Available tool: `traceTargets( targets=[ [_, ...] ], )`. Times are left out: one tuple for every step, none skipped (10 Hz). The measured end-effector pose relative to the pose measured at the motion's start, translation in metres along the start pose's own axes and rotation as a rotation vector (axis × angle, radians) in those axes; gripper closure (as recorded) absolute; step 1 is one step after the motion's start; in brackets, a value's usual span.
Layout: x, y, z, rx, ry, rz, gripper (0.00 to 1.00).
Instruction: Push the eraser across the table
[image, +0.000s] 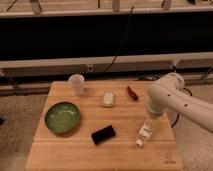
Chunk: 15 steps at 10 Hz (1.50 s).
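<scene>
The eraser (103, 134) is a flat black block lying at an angle near the front middle of the light wooden table (125, 112). My white arm comes in from the right over the table's right side. The gripper (151, 114) is at the arm's lower end, just above the upper end of the white bottle, well right of the eraser and apart from it.
A green bowl (62, 117) sits at the left. A translucent cup (76, 84) stands at the back left. A small white lumpy object (108, 99) and a small dark red object (132, 93) lie at the back middle. The white bottle (145, 132) lies right of the eraser.
</scene>
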Motion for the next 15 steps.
traceTargets(
  targets=[
    [-0.002,0.001,0.002,-0.002,0.0,-0.007,0.2],
    [-0.004,0.003,0.007,-0.006,-0.002,-0.009,0.2],
    [-0.005,0.003,0.012,-0.009,-0.001,-0.01,0.2],
    [-0.007,0.003,0.017,-0.013,-0.003,-0.012,0.2],
    [-0.008,0.004,0.021,-0.017,-0.003,-0.014,0.2],
    [-0.01,0.004,0.022,-0.018,-0.002,-0.017,0.2],
    [-0.012,0.005,0.025,-0.022,-0.002,-0.022,0.2],
    [-0.014,0.005,0.028,-0.025,-0.002,-0.025,0.2],
    [-0.013,0.005,0.031,-0.026,0.0,-0.027,0.2],
    [-0.014,0.005,0.035,-0.028,0.0,-0.029,0.2],
    [-0.015,0.005,0.038,-0.031,0.002,-0.033,0.2],
    [-0.016,0.005,0.04,-0.034,0.002,-0.037,0.2],
    [-0.017,0.006,0.043,-0.037,0.005,-0.04,0.2],
    [-0.019,0.006,0.046,-0.04,0.005,-0.044,0.2],
    [-0.018,0.006,0.049,-0.042,0.008,-0.047,0.2]
  ],
)
